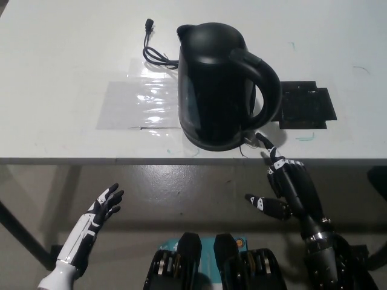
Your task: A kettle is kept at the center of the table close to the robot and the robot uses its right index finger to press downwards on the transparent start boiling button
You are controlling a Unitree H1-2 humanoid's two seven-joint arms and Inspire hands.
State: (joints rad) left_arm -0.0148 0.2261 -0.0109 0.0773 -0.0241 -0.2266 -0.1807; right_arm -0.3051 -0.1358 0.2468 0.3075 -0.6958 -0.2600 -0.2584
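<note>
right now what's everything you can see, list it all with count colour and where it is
kettle: one, black, upright near the table's front edge, handle toward the right
start button: one, transparent, at the base of the kettle's handle
power cord: one, black, lying behind the kettle to its left
clear plastic sheet: one, transparent, flat on the table left of the kettle
dark mat: one, black, flat on the table right of the kettle
table: one, white, across the upper view
left hand: white, open, resting low at lower left, below the table
right hand: black, one finger extended toward the start button
</note>
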